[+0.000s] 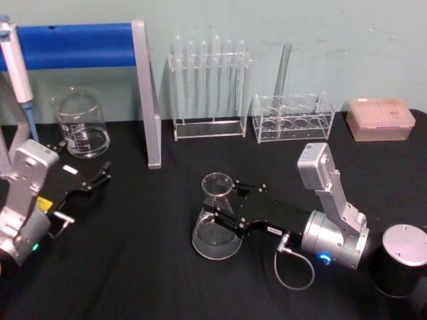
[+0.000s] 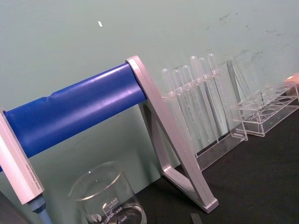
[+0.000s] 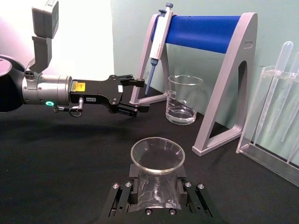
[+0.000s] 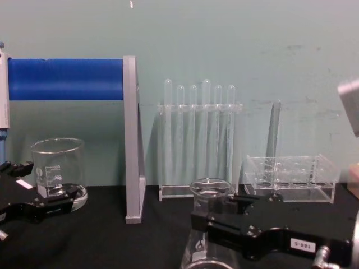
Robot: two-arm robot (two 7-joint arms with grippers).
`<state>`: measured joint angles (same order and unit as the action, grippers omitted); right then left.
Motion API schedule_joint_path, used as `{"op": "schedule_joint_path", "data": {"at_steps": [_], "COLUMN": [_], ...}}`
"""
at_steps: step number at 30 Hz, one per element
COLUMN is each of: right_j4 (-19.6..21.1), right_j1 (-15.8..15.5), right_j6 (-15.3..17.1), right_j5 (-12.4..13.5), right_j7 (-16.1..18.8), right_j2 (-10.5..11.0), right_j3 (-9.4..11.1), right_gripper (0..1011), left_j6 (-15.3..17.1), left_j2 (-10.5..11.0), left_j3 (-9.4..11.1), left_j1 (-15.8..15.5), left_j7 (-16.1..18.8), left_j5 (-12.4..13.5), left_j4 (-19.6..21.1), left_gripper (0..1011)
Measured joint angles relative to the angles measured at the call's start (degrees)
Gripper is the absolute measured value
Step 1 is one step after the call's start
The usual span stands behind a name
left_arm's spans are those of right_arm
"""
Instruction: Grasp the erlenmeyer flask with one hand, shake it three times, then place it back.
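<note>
Two arms reached over the black table [image 1: 133, 267]. Farthest left, a pipette [image 1: 17, 73] hung from the end of a stand with a blue bar [image 1: 73, 45] and grey side frames. The left pincer [image 1: 103, 175] hovered well above the table in front of that stand, its two fingers apart with nothing between them, pointing towards the middle; the right wrist view showed it from the side with the same open gap [image 3: 133, 95]. Behind it, close to the wall, stood a glass beaker [image 1: 81, 123] with printed marks.

Right of the stand's grey frame [image 1: 148, 93], a clear rack held a row of test tubes [image 1: 208, 83] upright against the wall. In front of that rack, near the middle of the table, stood the flask [image 1: 217, 217], upright, its wide base on the cloth. The right pincer [image 1: 223, 215] came in from the right, and its black fingers sat on either side of the flask's neck, closed against the glass just under the rim. The right wrist view showed the flask's round mouth [image 3: 157, 155] between the two finger blocks.

Further right, at the back, a second clear rack [image 1: 292, 119] carried one tall tube. A pink box [image 1: 379, 119] lay at the far right by the wall.
</note>
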<state>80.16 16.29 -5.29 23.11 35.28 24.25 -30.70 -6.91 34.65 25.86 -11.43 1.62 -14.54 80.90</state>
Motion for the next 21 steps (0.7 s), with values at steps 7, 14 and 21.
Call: {"op": "schedule_joint_path", "data": {"at_steps": [7, 14, 21], "right_j4": [-0.2, -0.1, 0.5], "right_j1": [-0.1, -0.2, -0.5], "right_j6": [0.3, 0.6, 1.4], "right_j5": [0.1, 0.4, 0.3], "right_j7": [0.1, 0.0, -0.5], "right_j2": [-0.1, 0.0, 0.2], "right_j3": [0.0, 0.0, 0.1], "right_gripper": [449, 449, 449], "left_j6": [0.0, 0.0, 0.0], "left_j2": [0.0, 0.0, 0.0], "left_j3": [0.0, 0.0, 0.0], "left_j1": [0.0, 0.0, 0.0], "left_j7": [0.0, 0.0, 0.0], "left_j5": [0.0, 0.0, 0.0], "left_j4": [0.0, 0.0, 0.0], "left_gripper": [1001, 1001, 1001]}}
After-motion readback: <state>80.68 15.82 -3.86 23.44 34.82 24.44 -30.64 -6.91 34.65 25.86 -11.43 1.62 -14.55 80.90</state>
